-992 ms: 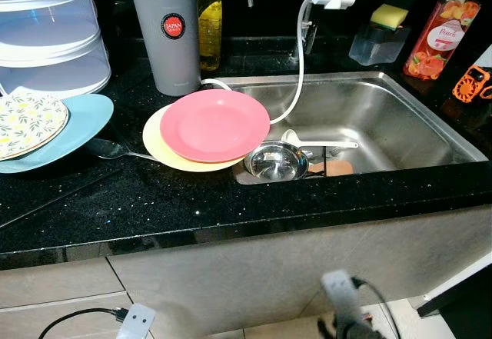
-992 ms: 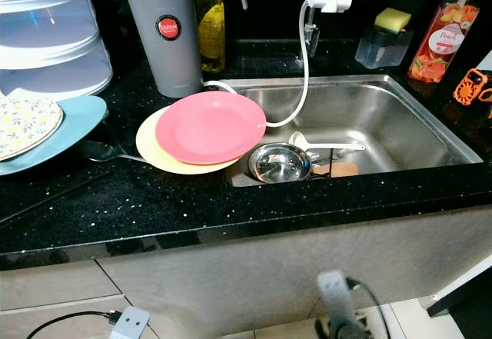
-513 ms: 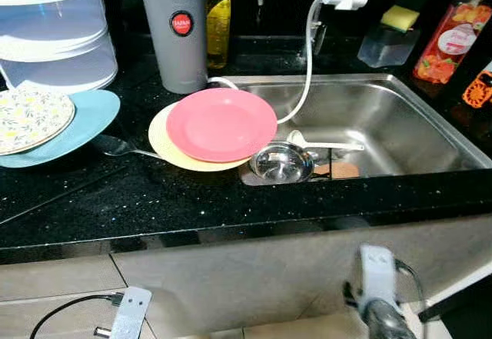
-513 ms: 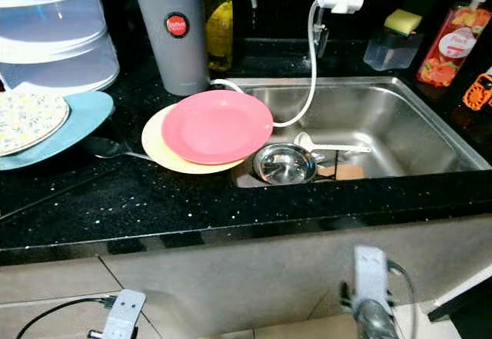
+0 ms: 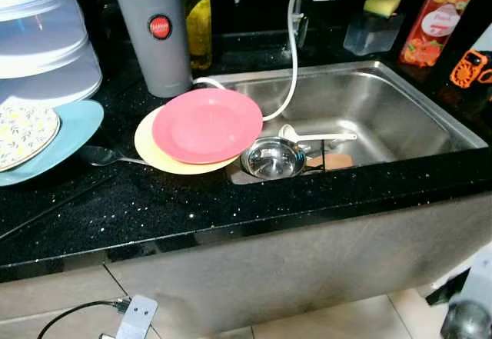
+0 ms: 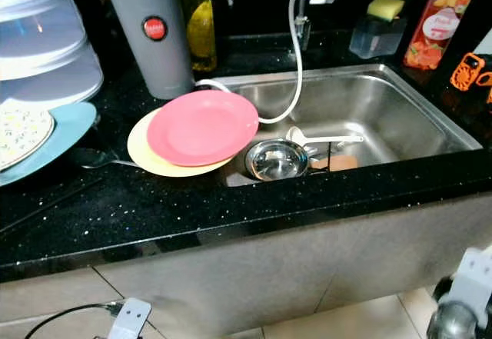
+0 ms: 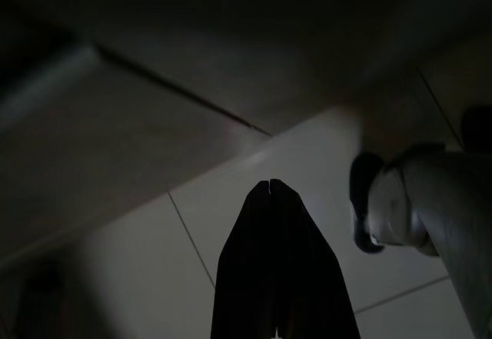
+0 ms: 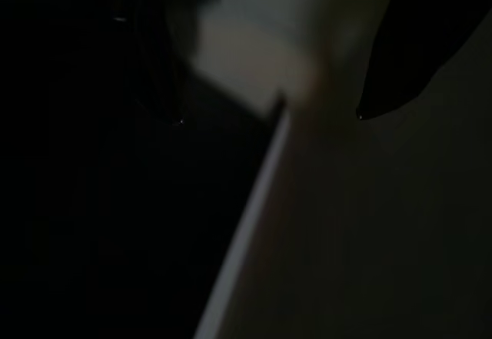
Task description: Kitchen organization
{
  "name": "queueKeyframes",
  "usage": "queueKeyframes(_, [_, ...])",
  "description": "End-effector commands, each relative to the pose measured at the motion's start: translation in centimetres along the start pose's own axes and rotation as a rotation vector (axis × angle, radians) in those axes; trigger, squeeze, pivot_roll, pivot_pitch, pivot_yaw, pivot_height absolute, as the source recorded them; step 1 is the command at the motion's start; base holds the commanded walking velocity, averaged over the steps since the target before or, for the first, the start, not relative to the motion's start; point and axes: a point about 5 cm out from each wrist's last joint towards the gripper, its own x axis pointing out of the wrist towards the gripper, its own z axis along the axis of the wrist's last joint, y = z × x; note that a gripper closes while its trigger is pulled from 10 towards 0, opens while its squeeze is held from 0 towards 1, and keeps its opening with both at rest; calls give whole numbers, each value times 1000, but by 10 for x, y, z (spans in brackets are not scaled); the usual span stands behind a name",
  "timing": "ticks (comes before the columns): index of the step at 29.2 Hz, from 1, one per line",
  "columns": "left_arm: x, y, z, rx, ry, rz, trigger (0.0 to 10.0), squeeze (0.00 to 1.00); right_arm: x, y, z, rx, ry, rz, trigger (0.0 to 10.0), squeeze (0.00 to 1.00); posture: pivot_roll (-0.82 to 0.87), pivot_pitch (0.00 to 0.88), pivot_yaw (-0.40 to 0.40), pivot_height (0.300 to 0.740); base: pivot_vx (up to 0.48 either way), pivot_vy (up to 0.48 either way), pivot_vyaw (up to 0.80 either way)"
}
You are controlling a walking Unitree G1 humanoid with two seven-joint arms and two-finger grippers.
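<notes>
Left wrist view, left end effector [image 7: 270,182] closed over floor tiles, right end effector's state unclear, pink plate [image 5: 207,124] beside sink [image 5: 400,101].

left hand [image 7: 270,185] hangs low, fingers together; right arm moving.
</notes>
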Motion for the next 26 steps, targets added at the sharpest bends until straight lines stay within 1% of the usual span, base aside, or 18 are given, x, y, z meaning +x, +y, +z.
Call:
queueKeyframes(1, [0,6,0,30,11,-1,10000,0,4,-3,18,21,-80,-56,10000,0,40,26,5,740,0,0,0])
queueKeyframes(5, [2,2,5,53,-1,-26,10000,0,12,-15,82,89,-314,-221,10000,0,24,31,22,740,0,0,0])
queueKeyframes(6, [2,2,5,53,-1,-26,10000,0,12,-15,82,89,-314,-221,10000,0,24,31,22,740,0,0,0])
queueKeyframes(7, [2,2,5,54,0,-28,10000,0,12,-17,93,99,-359,-235,10000,0,24,31,22,740,0,0,0])
queueKeyframes(8, [1,2,4,55,5,-30,10000,0,10,-18,115,125,-438,-246,10000,0,15,37,29,740,0,0,0])
queueKeyframes(9, [1,2,4,55,5,-30,10000,0,10,-18,115,125,-438,-246,10000,0,15,37,29,740,0,0,0])
queueKeyframes(10, [1,1,1,59,16,-34,10000,0,1,-21,166,185,-611,-250,10000,0,15,37,29,740,0,0,0])
queueKeyframes(11, [1,1,0,61,22,-37,10000,0,-6,-21,193,216,-701,-239,10000,0,15,37,29,740,0,0,0])
queueKeyframes(12, [1,1,0,61,22,-37,10000,0,-6,-21,193,216,-701,-239,10000,0,15,37,29,740,0,0,0])
queueKeyframes(14, [0,1,-1,63,28,-40,10000,0,-16,-21,222,253,-792,-220,10000,0,10,42,31,740,0,0,0])
queueKeyframes(15, [0,1,-2,63,32,-40,10000,0,-27,-16,249,286,-877,-164,10000,0,10,42,31,740,0,0,0])
queueKeyframes(16, [0,1,-2,63,32,-40,10000,0,-27,-16,249,286,-877,-164,10000,0,10,42,31,740,0,0,0])
queueKeyframes(19, [0,1,-3,57,43,-35,10000,0,-57,2,303,361,-1049,16,10000,0,20,37,21,740,0,0,0])
queueKeyframes(21, [0,1,-4,54,46,-34,10000,0,-64,8,313,381,-1075,73,10000,0,18,36,19,740,0,0,0])
queueKeyframes(23, [-1,1,-6,46,55,-30,10000,0,-84,36,331,383,-1112,302,10000,0,18,36,18,740,0,0,0])
queueKeyframes(24, [-1,1,-6,46,55,-30,10000,0,-84,36,331,383,-1112,302,10000,0,18,36,18,740,0,0,0])
queueKeyframes(25, [-1,1,-8,35,63,-19,10000,0,-116,78,334,238,-1145,610,10000,0,33,27,7,740,0,0,0])
queueKeyframes(26, [-1,1,-8,35,63,-19,10000,0,-116,78,334,238,-1145,610,10000,0,33,27,7,740,0,0,0])
